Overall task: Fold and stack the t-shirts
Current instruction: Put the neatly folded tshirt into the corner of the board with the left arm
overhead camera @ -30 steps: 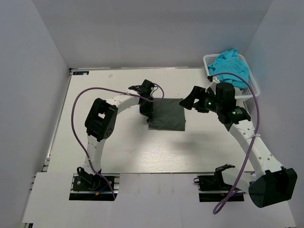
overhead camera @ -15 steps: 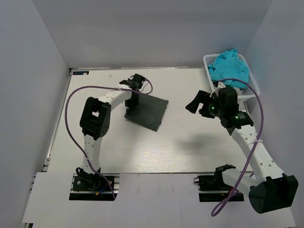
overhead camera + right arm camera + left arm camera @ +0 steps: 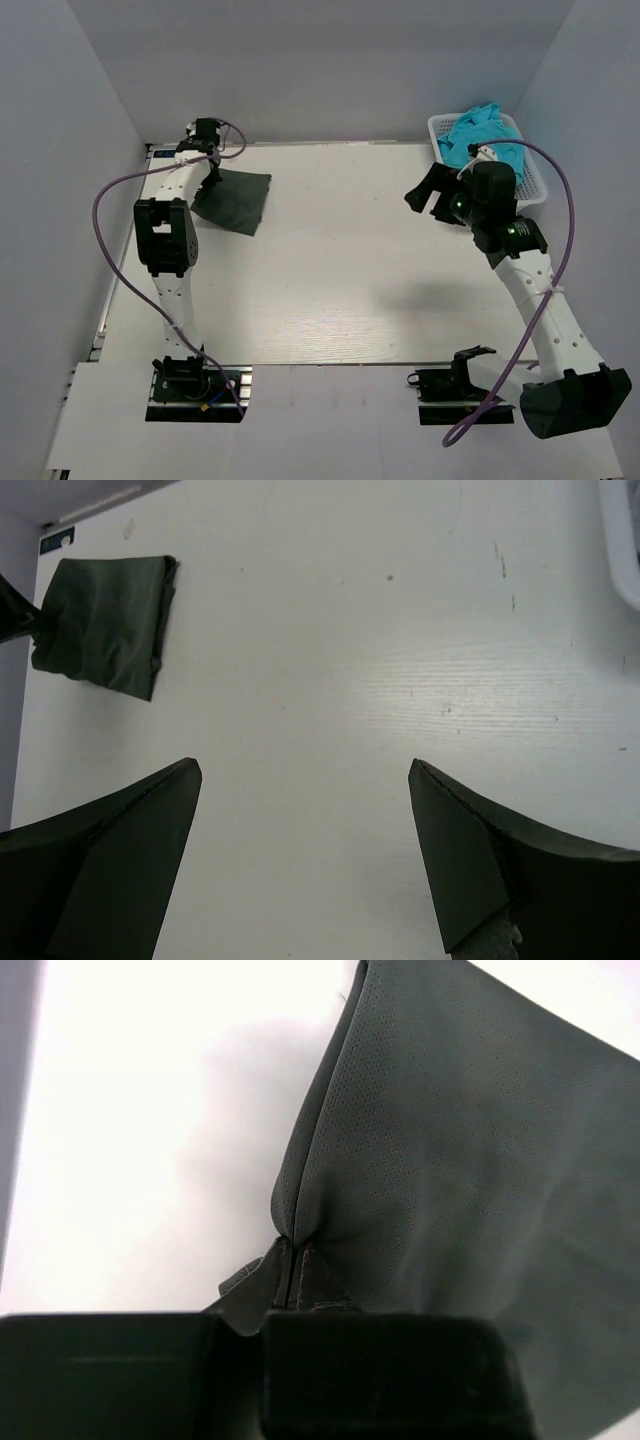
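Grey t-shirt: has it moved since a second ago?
Yes. The grey t-shirt, pinched by the left gripper, has slid from mid-table to the far-left corner, away from the white basket.

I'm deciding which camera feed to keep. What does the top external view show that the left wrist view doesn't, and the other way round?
Only the top external view shows the white basket holding the turquoise t-shirts at the far right, and the right gripper, open above the table. Only the left wrist view shows the pinch itself: the left gripper shut on a bunched edge of the dark grey t-shirt, plus its fine perforated weave. Both show the dark grey t-shirt lying on the white table.
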Robot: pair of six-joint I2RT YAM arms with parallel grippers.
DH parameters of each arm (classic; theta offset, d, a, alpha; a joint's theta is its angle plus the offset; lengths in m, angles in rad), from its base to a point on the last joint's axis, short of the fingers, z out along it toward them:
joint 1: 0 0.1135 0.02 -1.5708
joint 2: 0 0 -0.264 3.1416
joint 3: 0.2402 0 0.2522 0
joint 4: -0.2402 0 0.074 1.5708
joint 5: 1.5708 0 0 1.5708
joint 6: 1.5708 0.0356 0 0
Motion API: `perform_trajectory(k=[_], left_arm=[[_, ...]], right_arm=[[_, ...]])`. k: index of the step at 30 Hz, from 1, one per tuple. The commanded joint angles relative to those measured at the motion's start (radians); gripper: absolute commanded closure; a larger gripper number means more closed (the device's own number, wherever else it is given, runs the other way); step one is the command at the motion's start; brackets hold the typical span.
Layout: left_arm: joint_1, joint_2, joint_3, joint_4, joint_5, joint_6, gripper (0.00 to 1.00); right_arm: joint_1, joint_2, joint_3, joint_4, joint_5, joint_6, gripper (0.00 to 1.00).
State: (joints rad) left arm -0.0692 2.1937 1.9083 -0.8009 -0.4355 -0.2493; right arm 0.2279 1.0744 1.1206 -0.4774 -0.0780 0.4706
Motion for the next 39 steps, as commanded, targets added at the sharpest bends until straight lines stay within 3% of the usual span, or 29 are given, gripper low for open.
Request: perform_trajectory(k=[1,9,14,23,24,27,29,30,31,32,35,39], left_arm=[[0.057,0.063,0.092,0.026,-0.029,0.071,1.00],[0.189,0.242,0.394,0.046,0.024,0.194,1.00],[0.210,0.253,0.416,0.155,-0.005,0.249,1.00],[0.241,0.287,0.452,0.155,-0.020,0.258,1.00],[0.241,0.287,0.452,0.155,-0.044,0.258,0.91],[0.241,0.287,0.485,0.129,-0.045,0.239,0.40],[0.241,0.258,0.485,0.120,-0.045,0.239,0.23],[0.241,0.244,0.485,0.108,-0.045,0.239,0.21],[0.241,0.210,0.485,0.095,-0.031,0.222,0.07],[0.241,0.189,0.485,0.082,-0.020,0.199,0.00],[0.241,0.071,0.466,0.011,0.041,0.151,0.00],[0.215,-0.098,0.263,-0.056,0.115,0.046,0.00]], right_arm=[[-0.015,0.035,0.082,-0.010,0.063,-0.024,0.10],[-0.038,0.136,0.159,-0.015,0.017,0.000,0.10],[-0.050,0.216,0.217,-0.036,0.006,0.002,0.10],[-0.070,0.259,0.243,-0.024,-0.075,0.019,0.10],[-0.071,0.262,0.240,-0.024,-0.080,0.017,0.10],[-0.075,0.262,0.239,-0.041,-0.083,0.020,0.10],[-0.078,0.259,0.239,-0.052,-0.086,0.016,0.10],[-0.079,0.257,0.237,-0.049,-0.098,0.014,0.10],[-0.076,0.246,0.237,-0.047,-0.101,0.017,0.10],[-0.076,0.231,0.222,-0.043,-0.105,0.016,0.10],[-0.076,0.188,0.187,-0.014,-0.123,0.019,0.10],[-0.076,0.124,0.117,0.003,-0.147,0.014,0.10]])
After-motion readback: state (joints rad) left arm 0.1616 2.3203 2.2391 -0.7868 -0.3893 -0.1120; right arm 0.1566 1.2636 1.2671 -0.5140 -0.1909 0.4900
